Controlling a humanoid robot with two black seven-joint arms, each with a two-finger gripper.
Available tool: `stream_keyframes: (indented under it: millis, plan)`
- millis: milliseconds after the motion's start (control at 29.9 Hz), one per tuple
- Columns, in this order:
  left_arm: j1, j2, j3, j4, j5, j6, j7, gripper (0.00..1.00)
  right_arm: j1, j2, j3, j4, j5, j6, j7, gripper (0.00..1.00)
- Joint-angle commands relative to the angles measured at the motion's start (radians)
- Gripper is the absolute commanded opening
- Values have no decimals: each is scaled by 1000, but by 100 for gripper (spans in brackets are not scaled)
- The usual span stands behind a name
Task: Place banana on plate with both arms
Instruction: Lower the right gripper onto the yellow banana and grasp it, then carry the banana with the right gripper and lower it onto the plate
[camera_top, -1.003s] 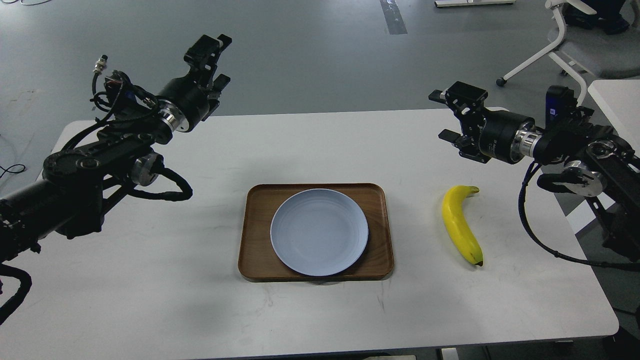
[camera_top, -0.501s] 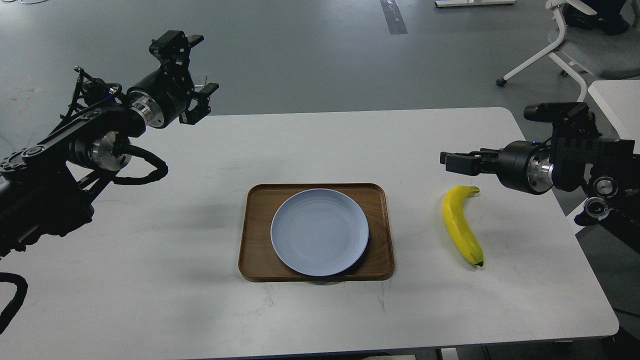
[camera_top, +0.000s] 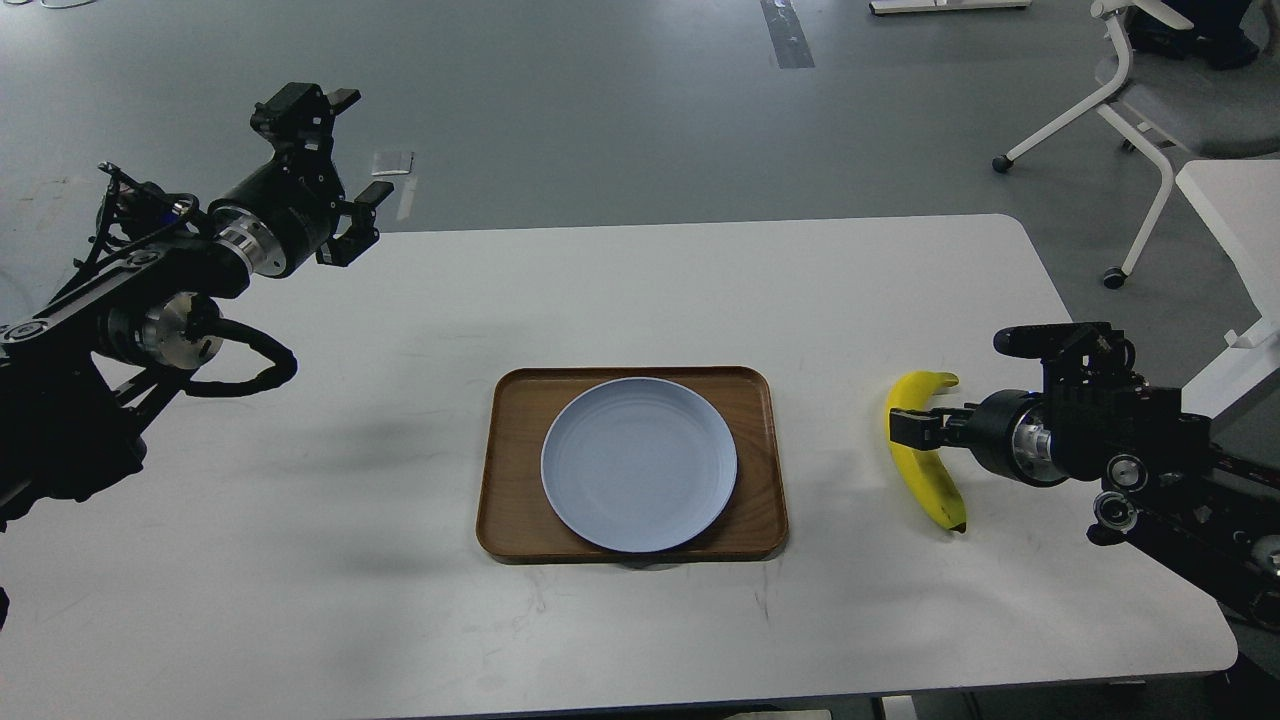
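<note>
Grey floor fills the top of the frame, with a white chair (camera_top: 1150, 110) at upper right. Below it, a white table (camera_top: 300, 560) with rounded corners takes up most of the view; faint scuffs mark its lower centre.

Left arm (camera_top: 120, 330): enters from the left edge, black with silver joint rings and looped cables. Its gripper, the left gripper (camera_top: 345, 150), sits at upper left over the table's far edge, well apart from all objects. Fingers spread, nothing between them.

Right arm (camera_top: 1150, 460): enters from the lower right edge, lying low over the table. Its gripper, the right gripper (camera_top: 908, 428), points toward frame left and overlaps the banana's upper half. It is seen dark and side-on; whether it is parted or clenched cannot be told, nor whether it touches the fruit.

Tray (camera_top: 515, 480): brown wood, rectangular with rounded corners, at frame centre, resting on the table.

Plate (camera_top: 639, 464): round, shallow, pale blue-grey, faint concentric rings, sitting in the tray and nearly filling its depth. Its surface is bare.

Banana (camera_top: 932, 485): lies on the table at right of centre, near the tray but clear of it. Single, bright yellow, gently curved, skin smooth. Stem end greenish, toward the top; dark tip toward the bottom.
</note>
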Motion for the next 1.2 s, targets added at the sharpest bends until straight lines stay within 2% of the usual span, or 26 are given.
stream_keyframes:
  millis: [0, 33, 201, 267, 401, 468, 501, 535, 669, 735, 769, 836, 903, 969, 1070, 1170]
  plan:
    - [3, 2, 0, 0, 2, 0, 0, 98, -2, 5, -10, -3, -3, 1, -24, 78]
    - [3, 0, 1, 0, 5, 0, 0, 98, -1, 5, -29, -3, -4, 7, -30, 73]
    - [3, -8, 1, 0, 6, 0, 0, 98, -2, 6, -64, -6, -4, 8, -33, 71]
    - [4, -9, 6, 0, 6, 0, 0, 98, -1, 12, -61, -20, -4, 8, -36, 66]
    - [7, -15, 12, 0, 6, 1, -23, 98, 7, 20, -61, -31, -4, 4, -33, 27]
    - [7, -17, 12, 1, 8, 3, -42, 98, 8, 25, -58, -31, -3, -1, -29, 16]
    - [7, -18, 12, 1, 8, 3, -43, 98, 11, 40, -56, -31, -3, -7, -27, 4]
    - [7, -18, 14, 1, 8, 3, -43, 98, 14, 49, -56, -31, -3, -13, -27, 0]
    - [12, -18, 14, 4, 8, 3, -45, 98, 60, 92, -55, -28, 9, -61, -16, 0]
    - [12, -20, 14, 4, 8, 4, -45, 98, 91, 118, -59, -12, 12, -67, 25, 0]
    - [12, -18, 14, 6, 8, 4, -45, 98, 115, 138, -64, 4, 12, -64, 77, 0]
    - [12, -20, 14, 6, 8, 6, -45, 98, 142, 155, -70, 21, 14, -58, 141, 0]
    - [12, -20, 15, 6, 9, 8, -45, 98, 215, 196, -143, 43, 16, -33, 272, 0]
    - [14, -18, 15, 6, 9, 9, -45, 98, 292, 206, -237, 49, 16, -4, 327, 0]
    - [14, -17, 15, 6, 9, 11, -45, 98, 335, 223, -317, 57, 14, 13, 352, 0]
    - [21, -14, 15, 6, 9, 12, -45, 98, 335, 227, -342, 61, 8, 45, 353, 0]
